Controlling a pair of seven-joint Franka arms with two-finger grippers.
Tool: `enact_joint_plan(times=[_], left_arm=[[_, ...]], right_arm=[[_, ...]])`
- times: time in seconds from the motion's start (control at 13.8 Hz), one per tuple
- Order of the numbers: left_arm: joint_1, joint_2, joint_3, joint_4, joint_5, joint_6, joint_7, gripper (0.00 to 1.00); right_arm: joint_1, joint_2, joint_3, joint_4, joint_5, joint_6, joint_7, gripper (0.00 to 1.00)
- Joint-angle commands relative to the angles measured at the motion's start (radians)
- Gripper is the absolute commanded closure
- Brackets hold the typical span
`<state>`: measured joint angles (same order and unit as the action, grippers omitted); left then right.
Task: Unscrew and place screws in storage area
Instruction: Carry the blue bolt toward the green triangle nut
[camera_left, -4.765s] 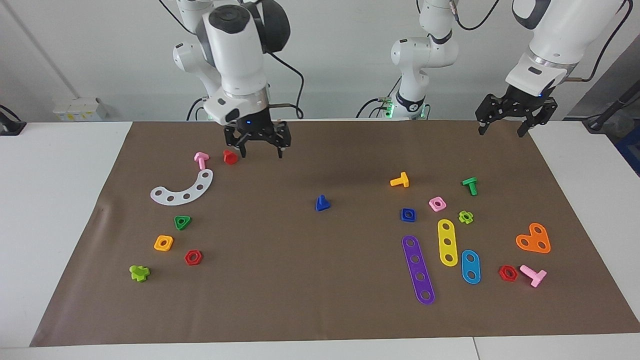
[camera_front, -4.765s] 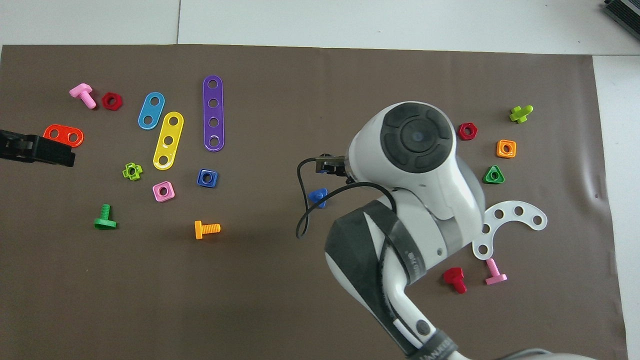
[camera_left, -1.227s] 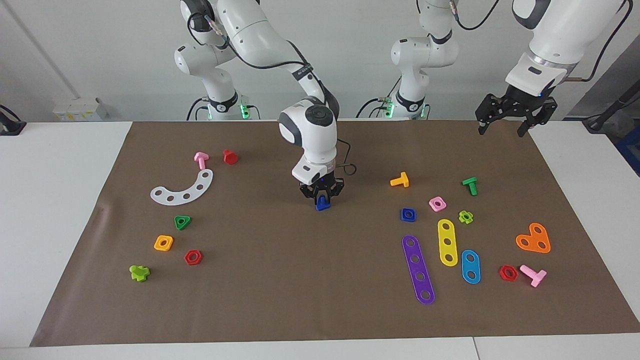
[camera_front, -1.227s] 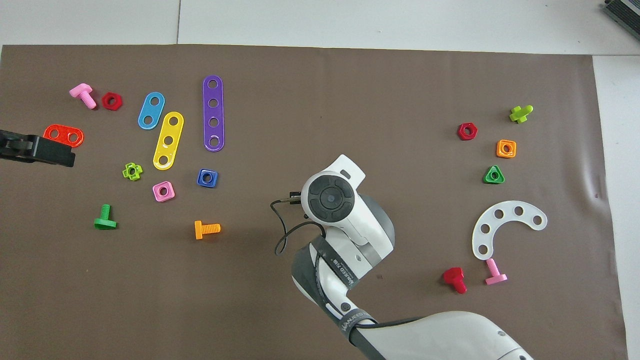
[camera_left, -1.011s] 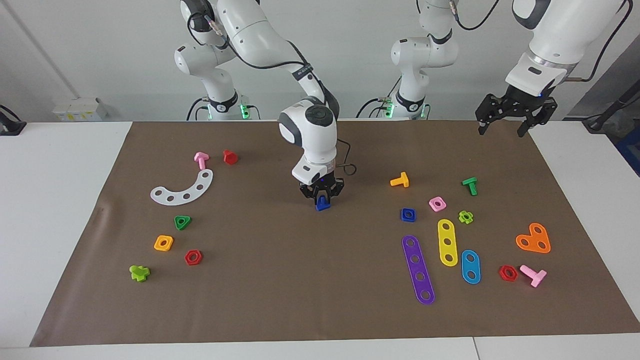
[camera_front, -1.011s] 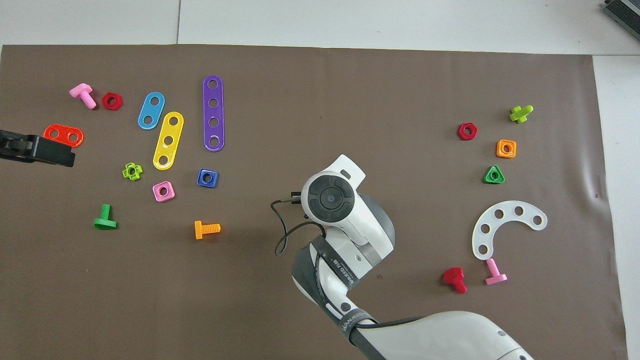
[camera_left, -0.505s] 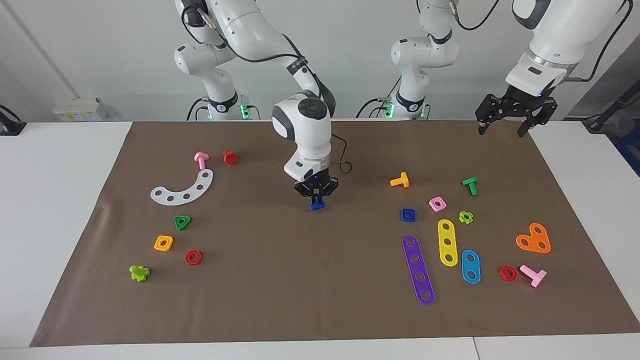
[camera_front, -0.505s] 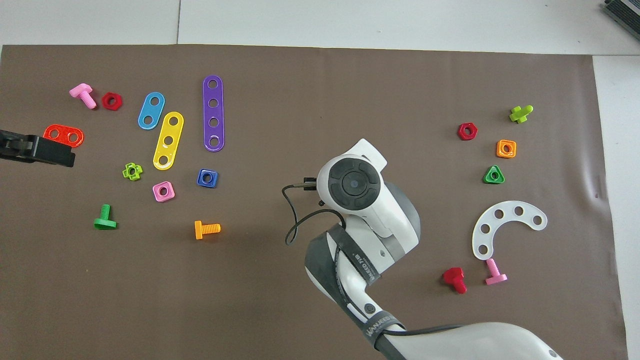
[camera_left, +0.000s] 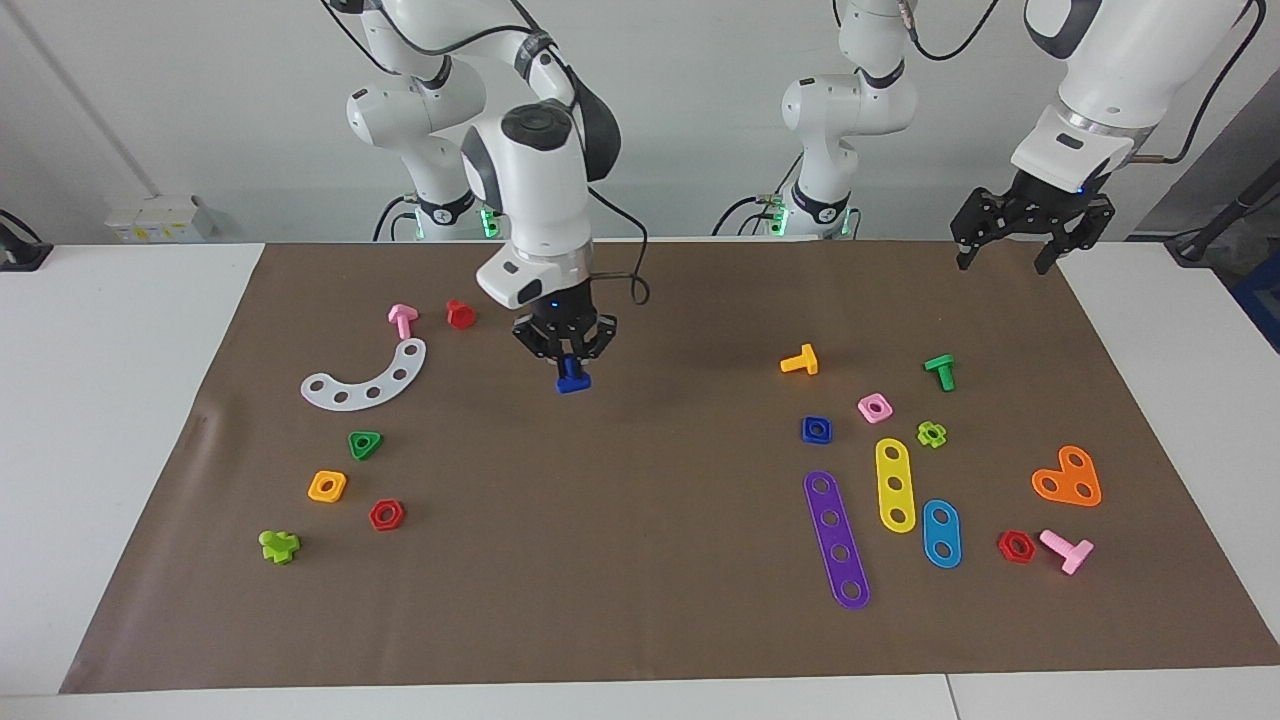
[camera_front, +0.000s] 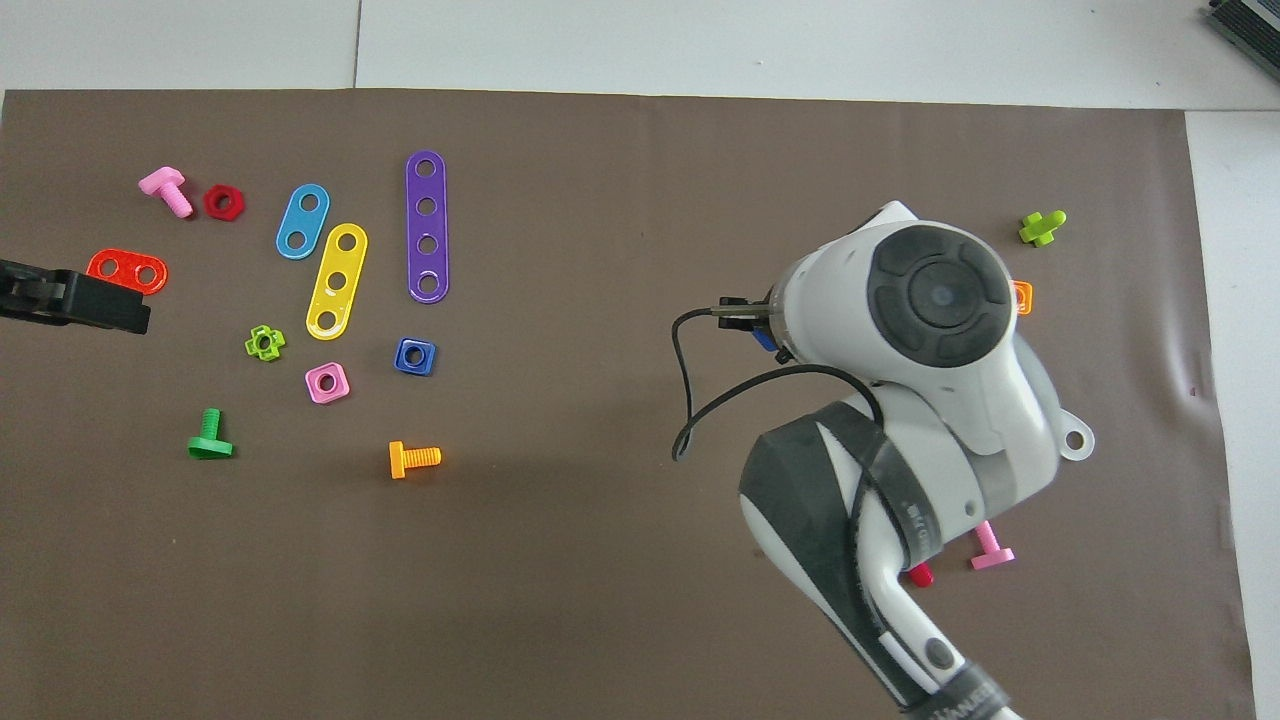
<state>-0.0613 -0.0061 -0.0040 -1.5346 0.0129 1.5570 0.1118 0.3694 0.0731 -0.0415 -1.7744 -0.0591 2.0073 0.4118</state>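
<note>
Gripping 1 blue bolt (camera_left: 573, 377), the right gripper (camera_left: 566, 352) hangs over the mat (camera_left: 640, 560) (left gripper (camera_left: 1030, 240) waits, open).

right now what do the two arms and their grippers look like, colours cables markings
Both arms are glossy white with dark grey joint bands and round dark grey caps. The right gripper and left gripper are black two-finger units, each under a white wrist flange. A black cable loops beside the right wrist. White lettering runs along a dark band on the right arm, too small to read.

A robotics lab: two robot arms (camera_left: 540, 190) at a white table (camera_left: 110, 400).
</note>
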Motion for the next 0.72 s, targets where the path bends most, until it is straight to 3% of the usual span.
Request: enact_joint_plan(times=[0.0,0.36,0.65], left_arm=[[0.014,-0.015,-0.008,-0.013,-0.014,-0.008,0.005,0.0],[0.014,-0.015,-0.007,-0.013,-0.014,-0.008,0.005,0.0],[0.014,-0.015,-0.008,-0.013,-0.014,-0.008,0.005,0.0]], right_arm=[[-0.107,-0.039,0.011,-0.014,0.021,-0.051,-0.146,1.0],[-0.285,-0.038,0.011,-0.088,0.051,-0.013,-0.407,1.0],[-0.313,0.0,0.011,-0.218,0.076,0.177,-0.433,1.0]])
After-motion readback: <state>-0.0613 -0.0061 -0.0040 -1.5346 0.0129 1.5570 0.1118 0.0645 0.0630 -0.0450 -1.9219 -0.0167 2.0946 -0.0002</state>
